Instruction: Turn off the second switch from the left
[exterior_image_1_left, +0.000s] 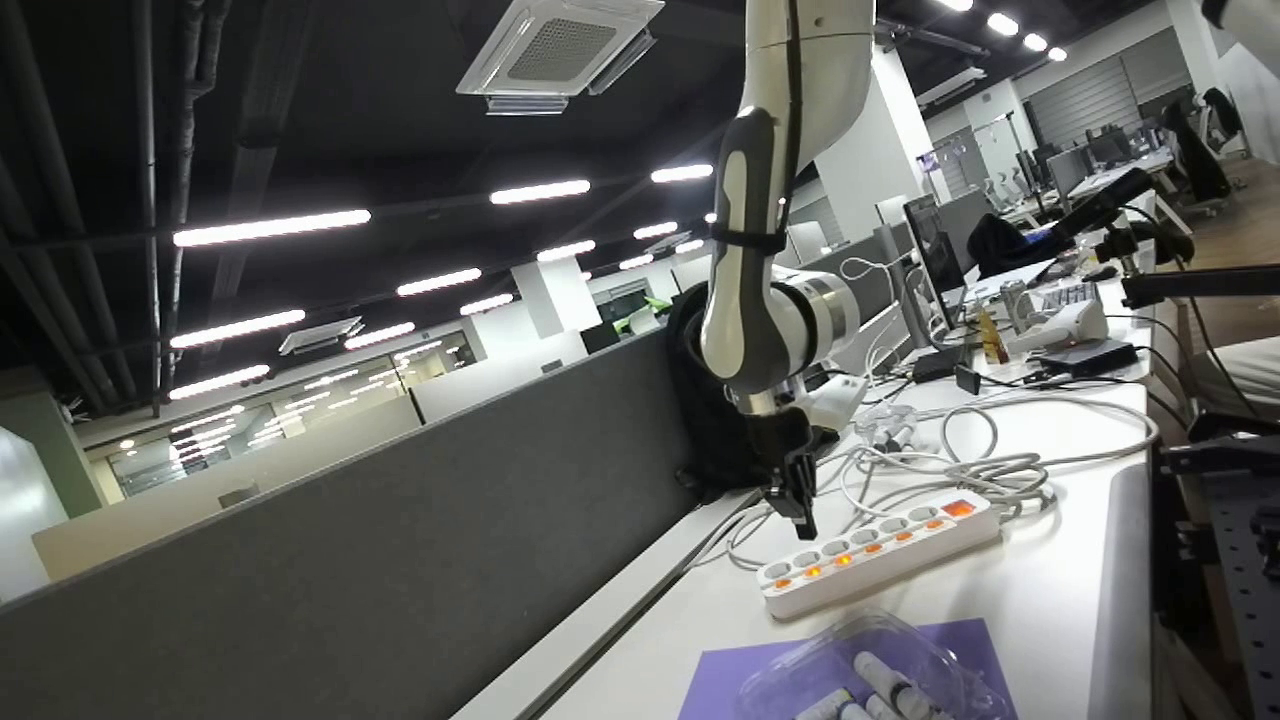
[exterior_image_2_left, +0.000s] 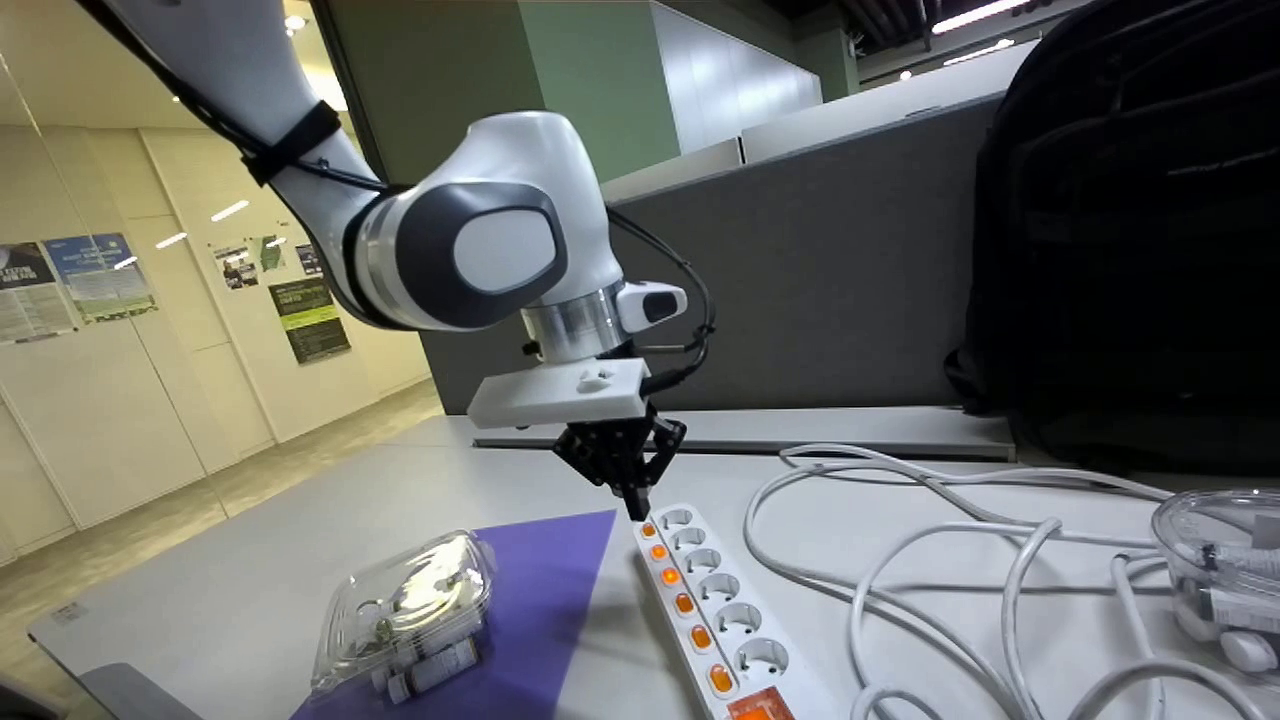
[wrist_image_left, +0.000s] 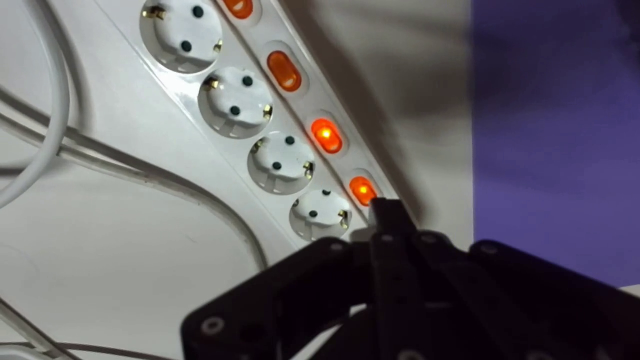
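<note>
The long white power strip lies on the desk with a row of small orange rocker switches. It also shows in an exterior view and the wrist view. The second switch from the left is lit, as is the third. The second switch also shows lit in an exterior view and the wrist view, where the fingertips cover its lower edge. The leftmost switch is hidden there. My gripper is shut and empty, fingertips pointing down near the strip's left end, seen in both exterior views.
A purple sheet lies beside the strip, with a clear plastic box of small bottles on it. White cables loop on the socket side. A grey partition and a black backpack stand behind.
</note>
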